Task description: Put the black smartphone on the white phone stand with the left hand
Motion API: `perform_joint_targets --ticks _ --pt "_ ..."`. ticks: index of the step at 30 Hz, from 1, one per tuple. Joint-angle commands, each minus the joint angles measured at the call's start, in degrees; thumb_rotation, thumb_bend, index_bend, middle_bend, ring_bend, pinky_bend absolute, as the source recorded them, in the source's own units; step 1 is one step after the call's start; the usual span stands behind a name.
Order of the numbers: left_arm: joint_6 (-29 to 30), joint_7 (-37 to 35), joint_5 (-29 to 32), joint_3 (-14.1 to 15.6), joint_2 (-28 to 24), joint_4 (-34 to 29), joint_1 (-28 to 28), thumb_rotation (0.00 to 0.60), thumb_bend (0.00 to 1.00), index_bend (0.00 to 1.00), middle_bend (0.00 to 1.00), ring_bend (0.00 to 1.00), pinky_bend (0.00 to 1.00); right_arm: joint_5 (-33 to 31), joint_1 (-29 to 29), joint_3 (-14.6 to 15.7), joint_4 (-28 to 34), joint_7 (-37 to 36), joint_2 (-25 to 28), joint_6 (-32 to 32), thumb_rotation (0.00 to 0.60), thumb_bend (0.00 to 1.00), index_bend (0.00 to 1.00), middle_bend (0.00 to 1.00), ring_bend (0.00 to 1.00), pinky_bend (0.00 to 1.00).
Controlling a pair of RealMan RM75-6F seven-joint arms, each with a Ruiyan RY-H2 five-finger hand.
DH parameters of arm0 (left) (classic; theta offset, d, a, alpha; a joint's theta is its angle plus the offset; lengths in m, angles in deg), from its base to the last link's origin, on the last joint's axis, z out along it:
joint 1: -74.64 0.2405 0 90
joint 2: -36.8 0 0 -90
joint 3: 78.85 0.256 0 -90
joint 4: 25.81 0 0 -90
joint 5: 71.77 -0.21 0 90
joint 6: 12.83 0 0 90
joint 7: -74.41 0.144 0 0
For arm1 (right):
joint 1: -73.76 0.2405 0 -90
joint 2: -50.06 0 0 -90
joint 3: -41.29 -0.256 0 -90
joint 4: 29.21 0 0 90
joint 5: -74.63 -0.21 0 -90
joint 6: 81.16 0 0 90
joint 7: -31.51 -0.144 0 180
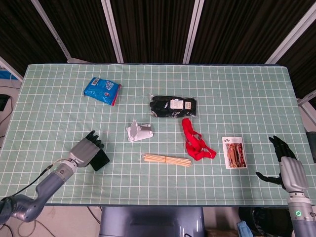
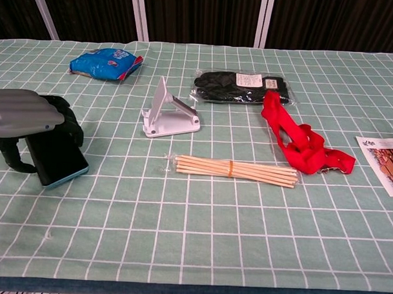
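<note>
Chest view: smartphone (image 2: 57, 160) half under left hand (image 2: 23, 115)

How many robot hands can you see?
2. The left hand is at the near left of the table, over the black smartphone. The right hand is over the table, near its right edge, fingers spread, holding nothing.

Bright, even overhead light, soft short shadows, sharp focus throughout, dark backdrop, no noticeable glare.

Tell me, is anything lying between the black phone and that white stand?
No. Both views show only bare green checked cloth between the black phone, under the left robot hand, and the white stand.
</note>
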Motion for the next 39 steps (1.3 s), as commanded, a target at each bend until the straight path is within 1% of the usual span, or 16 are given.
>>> perform_joint_targets --ticks 1,5,8,11,14,15,17,18,25,29,34,35,36,39 --pt "0.3 -0.2 -0.2 -0.4 -0.5 -0.4 0.0 0.6 0.47 0.59 0.63 0.11 0.0 0.1 0.0 0.0 0.0 -0.1 0.0 0.0 0.6 0.12 0.0 0.0 0.0 0.15" --pt "0.7 0.1 -0.3 -1.1 -1.3 -1.0 -0.2 0.6 0.47 0.6 0.63 0.11 0.0 0.1 0.0 0.0 0.0 -0.2 0.1 0.0 0.6 0.12 0.0 0.0 0.0 0.15" --pt "1.7 -0.5 0.2 -2.3 -1.8 -1.7 -0.2 0.6 0.47 0.6 0.63 0.11 0.0 0.1 0.0 0.0 0.0 -0.3 0.1 0.1 0.6 0.12 0.0 0.0 0.0 0.15" --pt "3.6 -2.4 2.3 -4.8 -1.5 -2.8 0.3 0.6 0.47 0.6 0.63 0.11 0.0 0.1 0.0 0.0 0.1 -0.4 0.2 0.1 0.6 0.12 0.0 0.0 0.0 0.15" --pt "5.0 -3.6 4.0 -6.6 -0.9 -3.5 0.5 0.6 0.47 0.6 0.64 0.12 0.0 0.1 0.0 0.0 0.1 -0.5 0.2 0.2 0.6 0.12 0.0 0.0 0.0 0.15" --pt "5.9 -4.5 5.2 -8.0 -0.3 -4.0 0.5 0.6 0.47 0.6 0.64 0.13 0.0 0.0 0.0 0.0 0.1 -0.5 0.2 0.3 0.6 0.12 0.0 0.0 0.0 0.15" --pt "6.9 -4.6 6.5 -9.1 0.4 -4.5 0.6 0.6 0.47 0.6 0.64 0.13 0.0 0.0 0.0 0.0 0.1 -0.6 0.2 0.3 0.6 0.12 0.0 0.0 0.0 0.15" --pt "7.9 -5.2 7.9 -10.4 1.3 -5.1 0.7 0.6 0.47 0.6 0.64 0.13 0.0 0.0 0.0 0.0 0.2 -0.7 0.3 0.4 0.6 0.12 0.0 0.0 0.0 0.15" --pt "11.8 -5.9 17.5 -15.7 6.1 -8.4 0.4 0.6 0.47 0.6 0.64 0.13 0.0 -0.1 0.0 0.0 0.2 -1.1 0.4 0.5 0.6 0.12 0.0 0.0 0.0 0.15" --pt "13.9 -7.2 26.3 -20.7 9.5 -11.7 -0.9 0.6 0.47 0.59 0.64 0.13 0.0 -0.2 0.0 0.0 0.2 -1.4 0.5 0.7 0.6 0.12 0.0 0.0 0.0 0.15" --pt "15.4 -9.1 32.4 -24.4 11.5 -14.1 -1.9 0.6 0.47 0.59 0.64 0.13 0.0 -0.3 0.1 0.0 0.3 -1.6 0.5 0.8 0.6 0.12 0.0 0.0 0.0 0.15" --pt "15.6 -10.6 34.4 -25.9 12.1 -14.8 -2.1 0.6 0.47 0.59 0.64 0.13 0.0 -0.3 0.1 0.0 0.3 -1.7 0.6 0.9 0.6 0.12 0.0 0.0 0.0 0.15" --pt "15.9 -11.2 35.6 -26.8 12.5 -14.9 -2.3 0.6 0.47 0.59 0.64 0.13 0.0 -0.3 0.1 0.0 0.3 -1.7 0.6 0.9 0.6 0.12 0.0 0.0 0.0 0.15" --pt "16.4 -12.4 37.9 -28.4 13.4 -15.0 -2.9 0.6 0.47 0.59 0.64 0.13 0.0 -0.3 0.1 0.0 0.4 -1.8 0.6 0.9 0.6 0.12 0.0 0.0 0.0 0.15"
